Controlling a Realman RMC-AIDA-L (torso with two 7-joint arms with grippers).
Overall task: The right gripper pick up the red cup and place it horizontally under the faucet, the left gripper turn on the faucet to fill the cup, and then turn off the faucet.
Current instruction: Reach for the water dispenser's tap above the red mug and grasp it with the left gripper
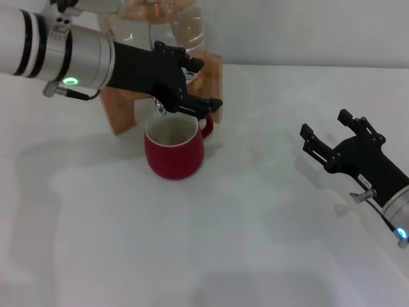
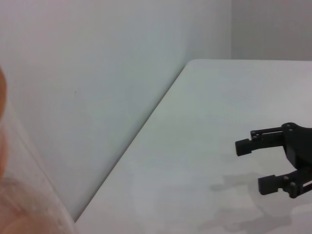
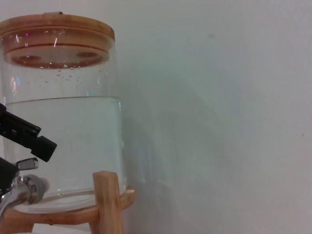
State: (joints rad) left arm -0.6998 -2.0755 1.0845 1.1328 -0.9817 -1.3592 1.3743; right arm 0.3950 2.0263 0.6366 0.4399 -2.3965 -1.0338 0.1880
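Squat glossy red cup (image 1: 174, 150) stands upright under the small chrome faucet (image 3: 19, 189), near the worktop's (image 1: 255, 211) far edge, positioned to catch water. Left claw (image 1: 199, 83), spread, brackets the faucet's lever. Right claw (image 1: 323, 133), spread and empty, waits at the right edge.

Glossy red cup (image 1: 174, 151), pale inside, below the black left gripper's (image 1: 199, 84) jaws; chrome faucet (image 3: 19, 190); light wooden stand (image 3: 108, 204); black right gripper (image 1: 324, 133).
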